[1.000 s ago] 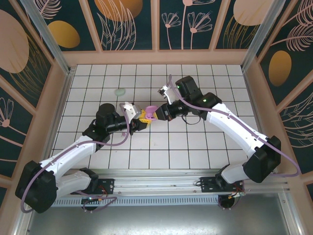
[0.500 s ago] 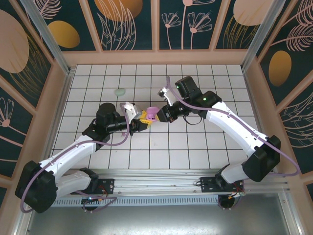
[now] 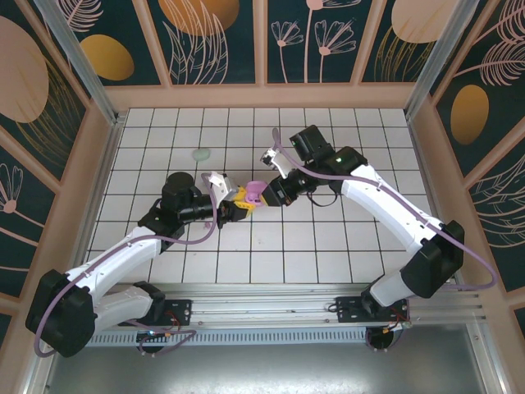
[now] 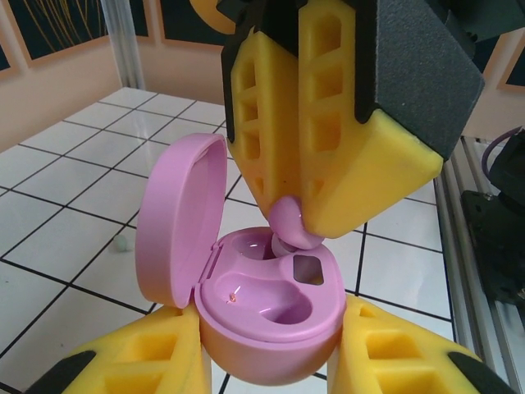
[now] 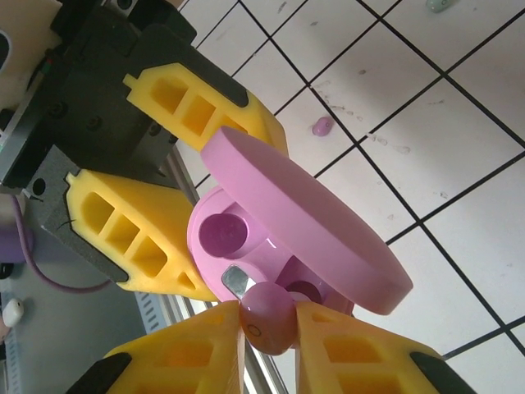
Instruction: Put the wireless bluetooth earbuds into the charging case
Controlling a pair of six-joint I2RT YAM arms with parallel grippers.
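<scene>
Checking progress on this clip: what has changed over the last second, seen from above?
The right gripper, pinching a pink earbud, eased slightly toward the left arm, closer onto the open pink charging case; its forearm shifted with it. No visible new grasp or release. The left gripper kept the case clamped in the same spot, and the mint item on the tiles stayed put.

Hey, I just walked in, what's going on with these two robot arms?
The left hand grips an open pink charging case by its base, with the lid tipped back. The right hand pinches a pink earbud and holds it right at one of the case's wells, not yet seated. A second pink earbud lies loose on the white tiled table.
</scene>
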